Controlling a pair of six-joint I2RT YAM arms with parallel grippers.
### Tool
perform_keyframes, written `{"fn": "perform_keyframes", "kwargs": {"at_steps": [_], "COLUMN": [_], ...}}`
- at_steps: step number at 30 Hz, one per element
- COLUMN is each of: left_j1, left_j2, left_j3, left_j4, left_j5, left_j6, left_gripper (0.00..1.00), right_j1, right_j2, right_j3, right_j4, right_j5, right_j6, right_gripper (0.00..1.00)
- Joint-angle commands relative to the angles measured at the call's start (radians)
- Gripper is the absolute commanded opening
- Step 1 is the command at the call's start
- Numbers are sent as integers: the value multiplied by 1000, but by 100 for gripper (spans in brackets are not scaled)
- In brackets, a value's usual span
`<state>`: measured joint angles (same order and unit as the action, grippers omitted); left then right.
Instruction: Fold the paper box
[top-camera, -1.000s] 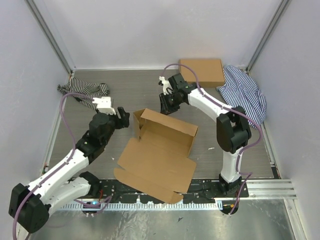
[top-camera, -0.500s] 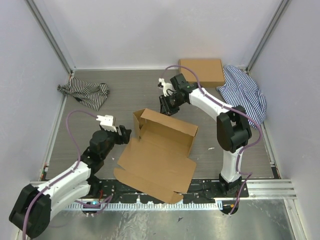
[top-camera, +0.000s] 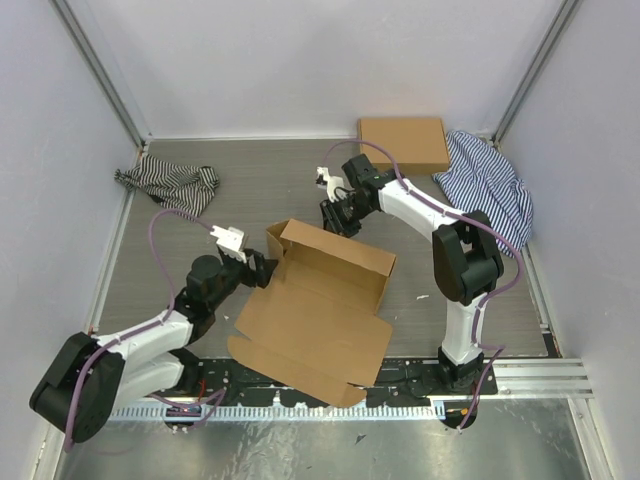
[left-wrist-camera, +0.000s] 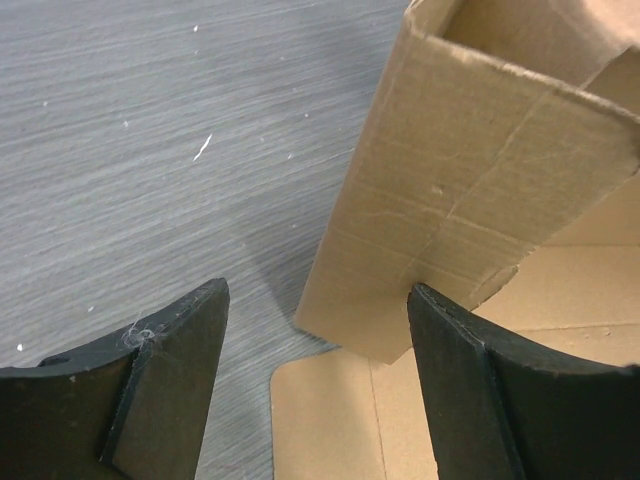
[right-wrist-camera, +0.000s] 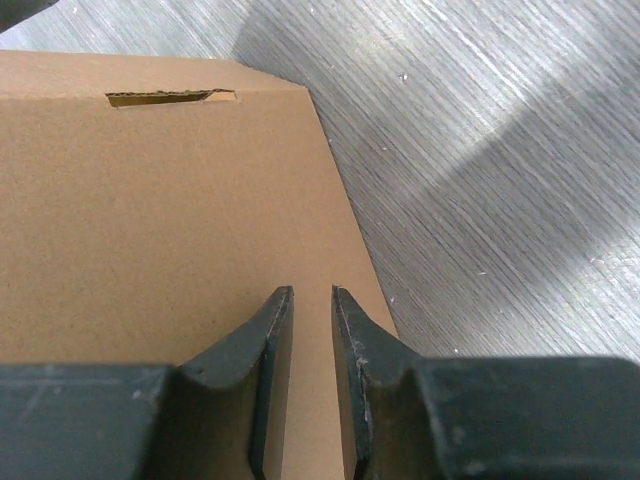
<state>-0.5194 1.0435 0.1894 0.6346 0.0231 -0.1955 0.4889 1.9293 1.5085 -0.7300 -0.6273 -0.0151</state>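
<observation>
1. Midway across the counter (top-camera: 250, 190), just ahead of the arm bases, lies the paper box (top-camera: 320, 310). Its large near panel is flat, its back wall is raised, and its left side flap (left-wrist-camera: 440, 190) stands upright.
2. At that flap's lower corner sits the left pincer (left-wrist-camera: 315, 300), spread about as wide as it goes. It has one finger on each side of the cardboard and grips nothing.
3. Just behind the box's back wall hangs the right pincer (right-wrist-camera: 310, 300), almost closed, with only a thin slit between its fingers. Nothing shows clamped there, and its tips hover over a brown panel with a cut slot.
4. Farther behind the box, well apart from it, rest a flapless cardboard box (top-camera: 403, 144) and two striped cloths (top-camera: 170, 185).
5. The step in hand looks like setting up the left side wall. The next move probably calls for the left pincer to close on the flap, or nudge it inward along its crease, while the right steadies the back wall. A skewed push could crumple the cardboard.
</observation>
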Motion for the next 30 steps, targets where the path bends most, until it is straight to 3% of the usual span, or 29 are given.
{"fn": "perform_keyframes", "kwargs": {"at_steps": [1,7,16,30], "left_j1": [4,4,-7,-97], "left_j2": [34,96,257,298], "left_j3": [55,94,114,136], "left_j4": [105,113,251,338], "left_j5": [63,129,133,16], "left_j6": [50,31,-23,-14], "left_gripper": [79,79,78,75], "right_j1": [-1,7,40,54], "right_j2": [-21,-8,16,57], "right_j3": [15,16,24,26], "right_j4": [-11,-17,-34,-36], "right_j5": [-56,-63,-89,-99], "right_j6": [-35,-40,-62,-66], "right_gripper": [28,28,26,24]}}
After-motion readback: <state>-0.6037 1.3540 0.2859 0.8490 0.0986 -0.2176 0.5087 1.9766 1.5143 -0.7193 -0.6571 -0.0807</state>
